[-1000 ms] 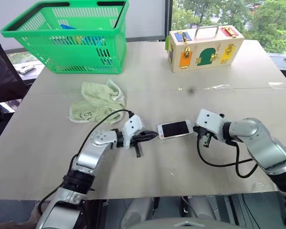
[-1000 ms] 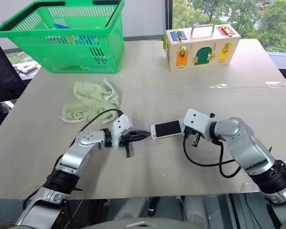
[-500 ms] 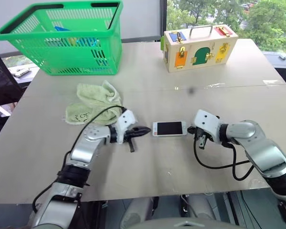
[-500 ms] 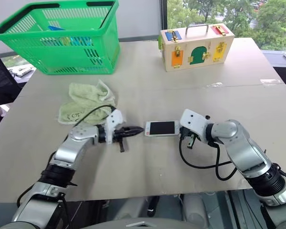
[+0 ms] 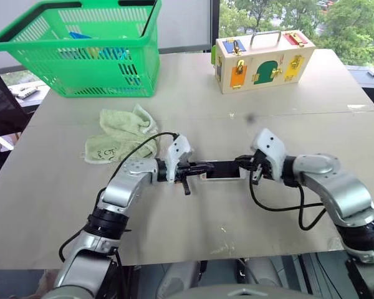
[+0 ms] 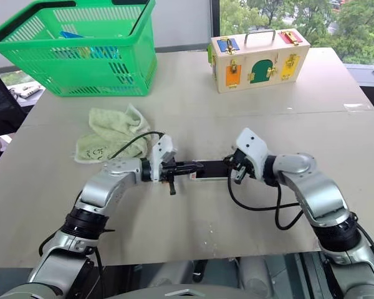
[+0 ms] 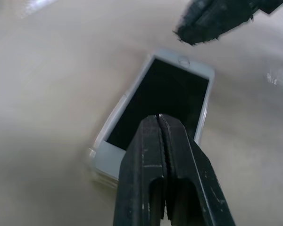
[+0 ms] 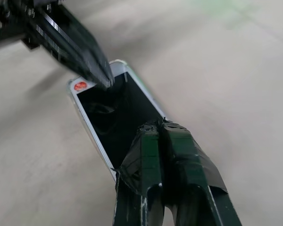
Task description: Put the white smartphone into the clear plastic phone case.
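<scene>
Basket [image 5: 81, 59] of green plastic holds blue items [image 5: 81, 37].

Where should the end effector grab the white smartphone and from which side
Probably across the two long edges of the white smartphone, coming down from above. It lies flat, screen up, on the table, so only its thin sides offer opposing faces, and both short ends are already crowded.

Office/lab — big table [image 5: 336, 112] by window [image 5: 299, 15], desk chair [image 5: 3, 99].

You've got the white smartphone [image 5: 223, 169] mid-table [image 5: 174, 249], towel [image 5: 119, 133] at its 10 o'clock, basket [image 5: 81, 43] beyond, latch box [image 5: 263, 59] at 1 o'clock.
</scene>
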